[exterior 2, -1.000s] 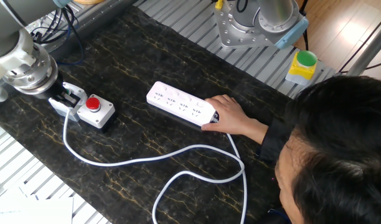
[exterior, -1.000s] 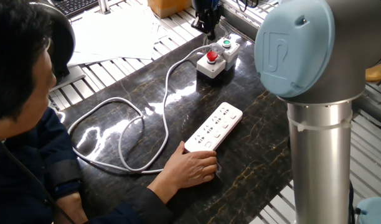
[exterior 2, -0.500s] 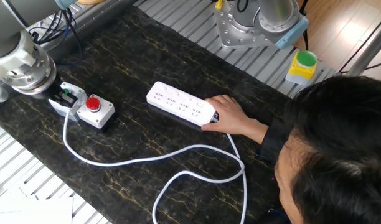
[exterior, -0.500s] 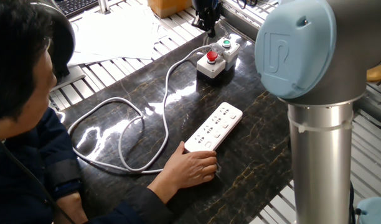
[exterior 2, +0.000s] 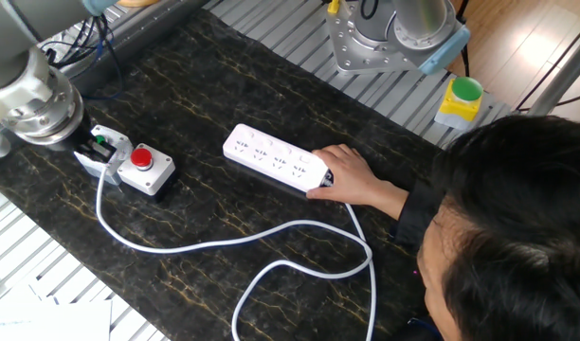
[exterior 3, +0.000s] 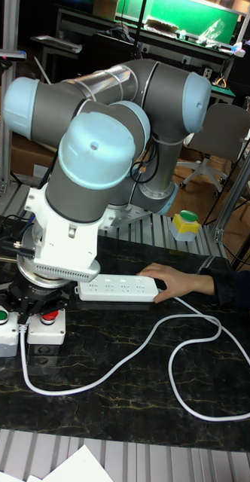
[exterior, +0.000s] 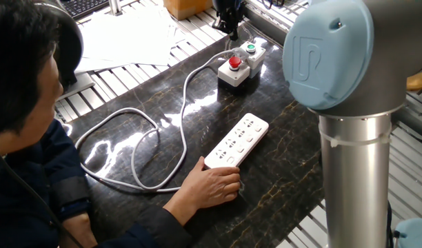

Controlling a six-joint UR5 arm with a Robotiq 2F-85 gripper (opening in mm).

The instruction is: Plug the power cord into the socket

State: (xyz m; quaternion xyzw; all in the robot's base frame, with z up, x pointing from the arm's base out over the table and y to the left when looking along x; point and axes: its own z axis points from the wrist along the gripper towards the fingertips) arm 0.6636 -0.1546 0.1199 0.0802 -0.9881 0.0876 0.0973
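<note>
The power cord (exterior: 185, 89) (exterior 2: 205, 243) (exterior 3: 140, 343) lies in loops on the dark table, and its far end runs up to the button boxes under my gripper. The plug itself is too small to make out. My gripper (exterior: 231, 31) (exterior 2: 99, 147) (exterior 3: 23, 305) hangs just above that cord end; its jaws show below the wrist, but I cannot tell whether they hold anything. The socket (exterior: 238, 140) (exterior 2: 271, 156) (exterior 3: 117, 288) lies flat mid-table, about a forearm's length from the gripper. A person's hand (exterior: 211, 186) (exterior 2: 352, 180) rests on its near end.
Two grey button boxes, one with a red button and one with a green, sit directly under the gripper. The person leans over the table's near side. The arm's base (exterior 2: 385, 38) and a yellow box with a green button (exterior 2: 458, 102) stand beyond the socket.
My gripper has shifted slightly sideways over the button boxes, uncovering more of the green button. The cord, the socket and the hand have stayed put.
</note>
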